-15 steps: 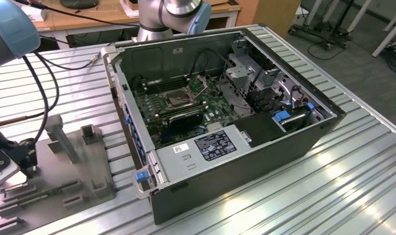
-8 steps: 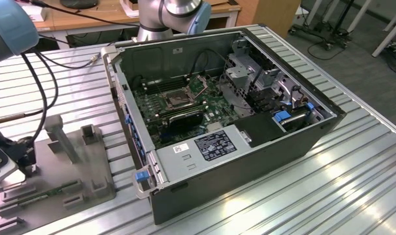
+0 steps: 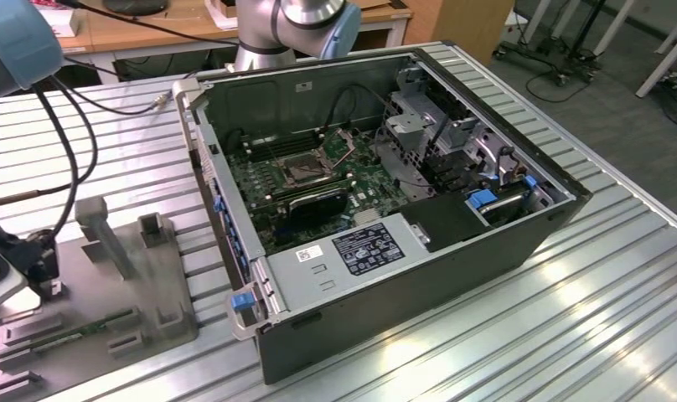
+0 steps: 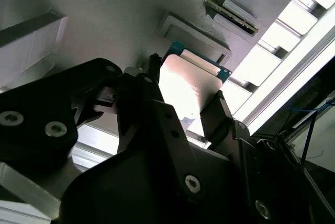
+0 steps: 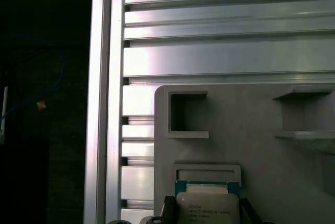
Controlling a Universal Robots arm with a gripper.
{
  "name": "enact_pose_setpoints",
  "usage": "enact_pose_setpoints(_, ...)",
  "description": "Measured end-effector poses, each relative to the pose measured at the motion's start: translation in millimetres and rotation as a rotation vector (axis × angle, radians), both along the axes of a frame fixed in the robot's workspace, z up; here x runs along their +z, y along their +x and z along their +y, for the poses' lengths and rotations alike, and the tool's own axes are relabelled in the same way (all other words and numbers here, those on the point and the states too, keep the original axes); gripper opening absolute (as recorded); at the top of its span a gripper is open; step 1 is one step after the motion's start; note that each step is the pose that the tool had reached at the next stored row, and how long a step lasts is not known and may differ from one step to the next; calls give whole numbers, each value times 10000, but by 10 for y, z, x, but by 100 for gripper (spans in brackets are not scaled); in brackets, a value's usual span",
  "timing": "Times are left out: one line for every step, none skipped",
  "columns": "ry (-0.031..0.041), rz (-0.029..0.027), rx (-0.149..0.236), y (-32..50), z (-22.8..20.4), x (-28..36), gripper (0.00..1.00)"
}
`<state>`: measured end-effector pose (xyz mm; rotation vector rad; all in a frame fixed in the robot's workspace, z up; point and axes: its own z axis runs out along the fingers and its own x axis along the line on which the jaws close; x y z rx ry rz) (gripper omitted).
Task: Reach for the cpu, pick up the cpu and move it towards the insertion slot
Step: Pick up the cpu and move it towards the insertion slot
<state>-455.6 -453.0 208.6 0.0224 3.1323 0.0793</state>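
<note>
Cpu: the cpu (image 5: 208, 205) is a flat square chip with a shiny pale top and a thin green rim.
Where it is: it is at the grey fixture (image 5: 251, 130), right by a small square frame on it. I cannot tell if it rests there or is lifted a little.
Gripper: the gripper (image 4: 185, 85) is narrow. One black finger (image 4: 220, 114) stands at each of two opposite sides of the cpu. They look to touch its edges, so I think it is holding the chip.
Slot: the slot (image 3: 302, 172) is a dark square with a metal frame. It sits on the green board (image 3: 266, 209) inside the open case (image 3: 428, 276).
Gap: the fixture stands on the table (image 3: 540, 318) outside the case, toward the exterior view's left. It is well apart from the slot.
How it handles: I think the cpu is light, thin and stiff. It will not bend. The smooth top looks slippery, and the underside is likely easy to hurt.
Where to hold: by two opposite edges, kept flat, as the fingers sit now.
Risk: so thin an edge could slip or tip.
Work so far: the reach looks done. The cpu is not yet near the slot.
</note>
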Motion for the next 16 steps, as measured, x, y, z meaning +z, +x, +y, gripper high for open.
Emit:
enact_pose_setpoints(1, -1, 0, 0, 0, 6, 55)
enact_pose_setpoints(0, -1, -1, 0, 0, 14, 55)
enact_pose_setpoints(1, -2, 0, 0, 0, 19, 55)
enact_pose_setpoints(2, -2, -1, 0, 0, 25, 55)
enact_pose_setpoints(1, -2, 0, 0, 0, 29, 55)
enact_pose_setpoints(1, -2, -1, 0, 0, 33, 55)
enact_pose_setpoints(0, 0, 0, 0, 0, 38, 55)
enact_pose_setpoints(0, 0, 0, 0, 0, 44, 55)
enact_pose_setpoints(0, 0, 0, 0, 0, 50, 55)
enact_pose_setpoints(0, 0, 0, 0, 0, 58, 55)
enact_pose_setpoints(0, -1, 0, 0, 0, 66, 55)
enact_pose_setpoints(0, -1, 0, 0, 0, 72, 55)
enact_pose_setpoints(1, -2, 0, 0, 0, 73, 55)
enact_pose_setpoints(2, -3, 0, 0, 0, 73, 55)
enact_pose_setpoints(1, -2, 0, 0, 0, 74, 55)
enact_pose_setpoints(1, -2, 0, 0, 0, 77, 55)
